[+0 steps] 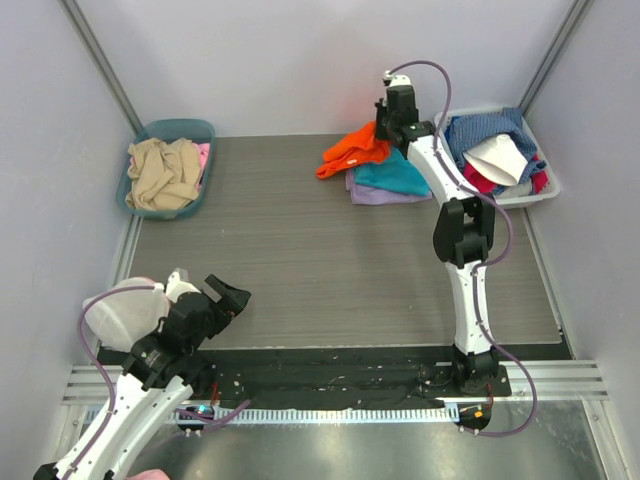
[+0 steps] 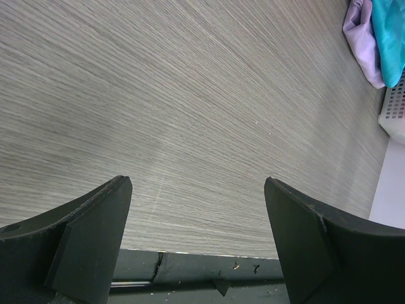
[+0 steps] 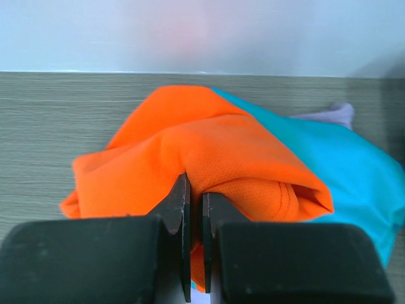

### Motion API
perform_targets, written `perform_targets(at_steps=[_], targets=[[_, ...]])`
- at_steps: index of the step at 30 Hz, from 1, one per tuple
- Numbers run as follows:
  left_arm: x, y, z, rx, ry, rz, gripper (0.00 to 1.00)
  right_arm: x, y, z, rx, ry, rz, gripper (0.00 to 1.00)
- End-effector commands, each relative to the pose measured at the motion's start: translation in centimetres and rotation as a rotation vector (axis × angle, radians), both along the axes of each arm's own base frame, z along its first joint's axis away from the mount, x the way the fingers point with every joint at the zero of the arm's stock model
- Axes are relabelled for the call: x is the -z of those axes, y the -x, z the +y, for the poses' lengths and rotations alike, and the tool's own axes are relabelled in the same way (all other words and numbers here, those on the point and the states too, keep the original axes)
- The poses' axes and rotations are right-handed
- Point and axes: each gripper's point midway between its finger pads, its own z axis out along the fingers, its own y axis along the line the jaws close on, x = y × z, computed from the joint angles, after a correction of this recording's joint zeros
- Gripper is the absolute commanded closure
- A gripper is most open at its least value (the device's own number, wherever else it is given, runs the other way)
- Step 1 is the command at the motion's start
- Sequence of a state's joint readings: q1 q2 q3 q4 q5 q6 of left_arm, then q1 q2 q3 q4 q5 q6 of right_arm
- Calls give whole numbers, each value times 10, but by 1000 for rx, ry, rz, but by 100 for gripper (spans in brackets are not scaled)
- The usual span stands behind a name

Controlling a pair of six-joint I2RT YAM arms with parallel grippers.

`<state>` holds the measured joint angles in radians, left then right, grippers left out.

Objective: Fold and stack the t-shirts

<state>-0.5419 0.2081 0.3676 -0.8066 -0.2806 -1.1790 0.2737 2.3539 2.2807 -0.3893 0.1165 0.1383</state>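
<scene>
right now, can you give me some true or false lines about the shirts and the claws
1. The right claw is shut on the orange t-shirt. True.
2. The left claw holds a shirt. False: it stands open and empty above the table.
3. The orange t-shirt overlaps the teal t-shirt. True.
4. The lavender t-shirt lies on top of the teal one. False: it lies beneath it.
5. The teal bin is empty. False: it holds beige cloth.
</scene>
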Motion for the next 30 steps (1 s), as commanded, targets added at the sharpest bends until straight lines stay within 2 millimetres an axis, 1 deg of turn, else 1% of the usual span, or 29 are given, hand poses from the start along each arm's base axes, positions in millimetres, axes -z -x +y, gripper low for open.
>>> perform_targets(at_steps=[1,3,4,5,11,13,14,15,16,17,18,19,20,21,22,23,25,29,30], targets=[[-4,-2,1,-16,10,-12,9,-92,7,-26,22,-42,-168,99],[-3,-2,1,-14,7,-8,9,-92,8,-30,16,-52,-164,99],[-4,-2,0,-12,9,-10,9,-98,10,-36,21,-56,-171,99],[-4,-2,0,-11,9,-10,9,-96,11,-37,22,-58,-167,99],[-6,-2,0,-9,15,-14,9,-113,18,-51,38,-58,-187,99],[-5,-1,0,-10,17,-14,9,-115,20,-60,52,-52,-190,99],[-4,-1,0,-10,16,-11,9,-109,21,-63,57,-49,-178,99],[-5,-1,0,-9,17,-12,9,-112,22,-69,67,-50,-181,99],[-5,-1,-1,-9,17,-12,9,-109,23,-73,71,-47,-177,99],[-5,-1,0,-10,17,-12,9,-101,24,-77,77,-43,-159,99],[-5,-1,0,-10,17,-12,9,-103,27,-80,83,-42,-160,99],[-5,-1,-1,-9,16,-11,9,-101,27,-84,92,-44,-159,99],[-5,-1,-1,-8,15,-11,9,-90,30,-87,96,-45,-136,99],[-4,-1,-1,-8,14,-10,9,-87,30,-91,102,-46,-134,99],[-5,-1,-1,-7,15,-9,9,-90,32,-95,110,-55,-142,99],[-5,-1,-1,-7,16,-10,9,-81,33,-98,115,-55,-124,99],[-4,-1,-1,-6,15,-7,9,-75,32,-104,125,-59,-116,99],[-4,-1,-1,-6,15,-7,9,-58,33,-113,143,-53,-80,99],[-4,-1,-1,-5,13,-8,9,-54,34,-114,144,-51,-70,96]])
